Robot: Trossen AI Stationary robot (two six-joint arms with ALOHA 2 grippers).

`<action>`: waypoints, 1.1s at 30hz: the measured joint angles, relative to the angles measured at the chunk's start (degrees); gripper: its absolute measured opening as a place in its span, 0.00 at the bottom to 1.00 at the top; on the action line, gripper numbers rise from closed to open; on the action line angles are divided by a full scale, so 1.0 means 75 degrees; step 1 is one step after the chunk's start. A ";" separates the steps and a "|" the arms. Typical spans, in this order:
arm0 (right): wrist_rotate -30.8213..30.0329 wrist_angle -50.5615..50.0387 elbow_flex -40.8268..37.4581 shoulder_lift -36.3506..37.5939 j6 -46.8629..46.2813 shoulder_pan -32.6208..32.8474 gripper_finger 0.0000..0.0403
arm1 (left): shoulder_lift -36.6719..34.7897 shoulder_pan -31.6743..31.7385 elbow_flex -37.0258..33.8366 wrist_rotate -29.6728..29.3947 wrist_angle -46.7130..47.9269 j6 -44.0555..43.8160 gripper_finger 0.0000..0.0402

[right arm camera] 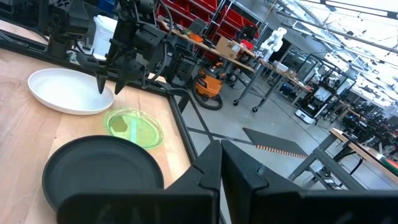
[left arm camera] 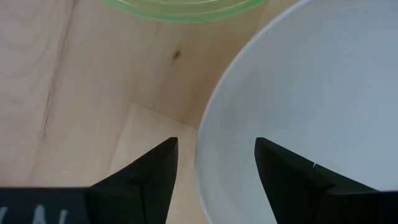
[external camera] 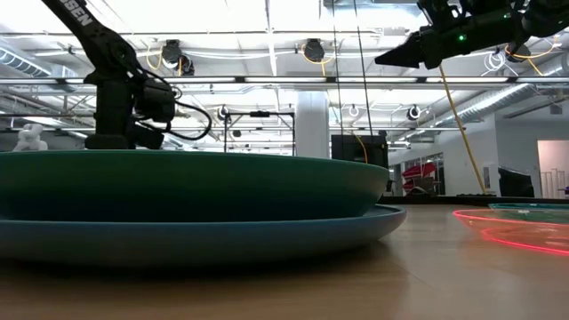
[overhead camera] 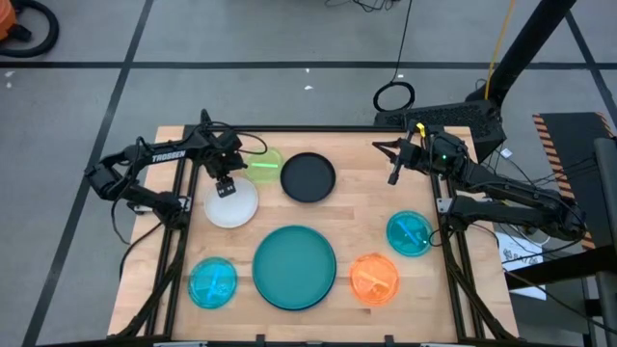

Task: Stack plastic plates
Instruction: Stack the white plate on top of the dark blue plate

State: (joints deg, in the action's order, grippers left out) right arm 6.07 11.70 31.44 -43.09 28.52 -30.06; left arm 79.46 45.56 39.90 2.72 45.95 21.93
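Observation:
My left gripper [overhead camera: 227, 185] hangs open, pointing down over the far rim of the white plate [overhead camera: 233, 207]. In the left wrist view one finger [left arm camera: 152, 177] is outside the rim [left arm camera: 205, 155] and the other [left arm camera: 286, 180] is over the plate's inside. A small green plate [overhead camera: 267, 166] and a black plate [overhead camera: 308, 177] lie flat just beyond, toward the far edge. My right gripper [overhead camera: 392, 176] is shut and raised above the far right of the table, holding nothing. My left gripper [left arm camera: 214, 162] straddles the white plate's far rim [right arm camera: 102, 93] from above, one finger inside and one outside. The plate lies flat on the table. Whether the fingers touch the rim, I cannot tell.
A large teal plate [external camera: 178, 182] sits on a larger blue one [external camera: 222, 236] at the near middle. Small cyan [overhead camera: 212, 282], orange [overhead camera: 374, 279] and teal [overhead camera: 410, 233] plates lie flat around it. Bare wood shows between the black plate and my right arm.

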 joint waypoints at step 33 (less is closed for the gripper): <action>0.0000 0.0002 0.0000 0.0000 -0.0033 0.0000 0.01 | 0.0341 -0.0593 -0.0102 -0.0073 -0.0235 -0.0126 0.03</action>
State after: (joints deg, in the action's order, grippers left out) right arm 6.07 11.72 31.44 -43.09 28.28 -30.06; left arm 82.02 41.11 39.14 2.17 44.19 20.99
